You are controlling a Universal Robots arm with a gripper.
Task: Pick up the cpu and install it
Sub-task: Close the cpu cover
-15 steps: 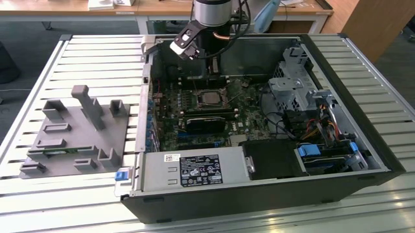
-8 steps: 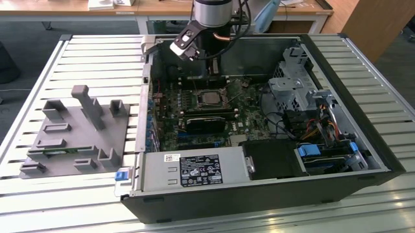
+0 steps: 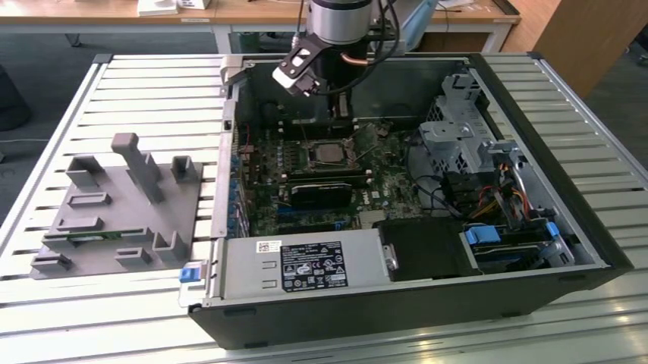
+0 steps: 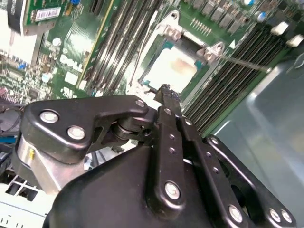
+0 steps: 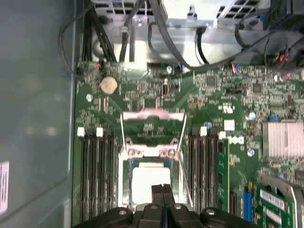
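On the motherboard [image 5: 142,97], cpu [image 5: 148,183] (socketed) just beyond fingertips [image 5: 157,194]

One cpu [image 5: 150,181], one tool [image 5: 162,189]

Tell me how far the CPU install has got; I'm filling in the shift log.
Done, it seems: the cpu lies in the motherboard socket, its pale top showing in both wrist views. In hand: nothing; the tool hangs over the chip, fingers shut together. Left: the socket's metal retention frame stands flipped open, not clamped over the cpu.
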